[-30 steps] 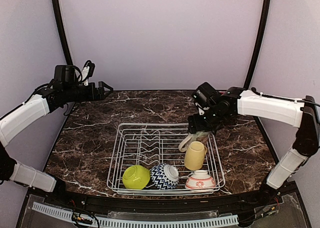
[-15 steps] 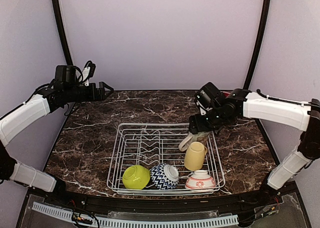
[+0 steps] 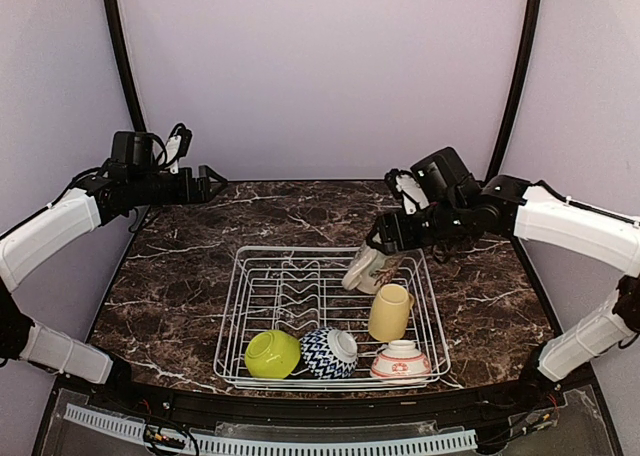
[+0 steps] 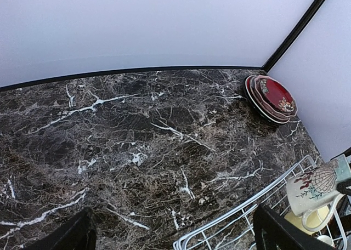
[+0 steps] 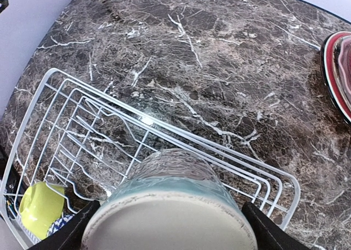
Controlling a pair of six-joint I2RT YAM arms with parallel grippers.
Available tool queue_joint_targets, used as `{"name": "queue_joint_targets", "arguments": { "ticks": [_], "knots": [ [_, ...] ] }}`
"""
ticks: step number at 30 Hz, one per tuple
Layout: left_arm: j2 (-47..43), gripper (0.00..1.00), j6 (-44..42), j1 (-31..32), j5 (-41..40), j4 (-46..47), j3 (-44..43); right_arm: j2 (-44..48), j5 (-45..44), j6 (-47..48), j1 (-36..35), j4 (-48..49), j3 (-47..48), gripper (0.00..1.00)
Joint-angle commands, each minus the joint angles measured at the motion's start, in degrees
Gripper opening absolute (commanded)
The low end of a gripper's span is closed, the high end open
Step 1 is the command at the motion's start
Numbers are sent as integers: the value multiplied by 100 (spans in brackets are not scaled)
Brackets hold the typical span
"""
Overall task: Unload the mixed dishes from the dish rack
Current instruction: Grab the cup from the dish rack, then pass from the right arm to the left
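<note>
My right gripper [image 3: 388, 242] is shut on the cream mug [image 3: 364, 271] and holds it tilted just above the far right corner of the white wire dish rack [image 3: 238, 278]. In the right wrist view the mug's pale base [image 5: 170, 211] fills the gap between the fingers [image 5: 68, 234]. A yellow mug [image 3: 390, 311], a lime bowl [image 3: 272, 354], a navy-zigzag bowl [image 3: 329, 352] and a pink-white bowl [image 3: 401, 360] sit in the rack. My left gripper [image 3: 214, 180] hangs open and empty over the table's far left corner, well away from the rack [image 4: 236, 223].
A stack of plates with a red one on top [image 4: 272, 98] lies on the marble table at the far right, also seen as the plate stack [image 5: 337, 69] at the right edge. Purple walls and black corner posts [image 3: 515, 76] close in the table.
My right gripper has risen and swung back and left, lifting the cream mug off the rack's floor and tilting it. The left arm has not moved.
</note>
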State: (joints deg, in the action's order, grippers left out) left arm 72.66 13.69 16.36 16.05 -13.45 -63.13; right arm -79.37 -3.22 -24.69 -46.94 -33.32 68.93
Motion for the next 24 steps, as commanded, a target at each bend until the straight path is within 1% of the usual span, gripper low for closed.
{"name": "queue_joint_targets", "arguments": {
  "ticks": [1,4,12,16,18,20,21,22,23,24],
  "knots": [
    [8,99,-76,25,1,-94,-38,252,895,108,143,1191,-28,0],
    [19,99,-86,25,-43,-101,-26,361,1336,25,212,1671,-256,0],
    [90,99,-23,25,-2,-63,-20,372,1720,-607,493,2123,-496,0],
    [141,99,232,25,180,73,-65,448,1935,-973,693,2474,-726,0],
    [186,99,579,25,446,216,-108,457,2296,-1171,848,2886,-909,0],
    [197,99,1184,25,812,450,-123,432,2663,-1413,984,3256,-1056,0],
    [192,99,1349,25,1040,524,-113,422,2763,-1500,1018,3429,-1131,0],
    [170,99,1738,30,1227,716,-39,409,2853,-1598,1048,3585,-1187,0],
    [148,98,1947,32,1305,837,26,406,2947,-1690,1071,3736,-1240,0],
    [98,97,2424,60,1447,1163,224,394,3059,-1821,1096,3940,-1315,0]
  ]
}}
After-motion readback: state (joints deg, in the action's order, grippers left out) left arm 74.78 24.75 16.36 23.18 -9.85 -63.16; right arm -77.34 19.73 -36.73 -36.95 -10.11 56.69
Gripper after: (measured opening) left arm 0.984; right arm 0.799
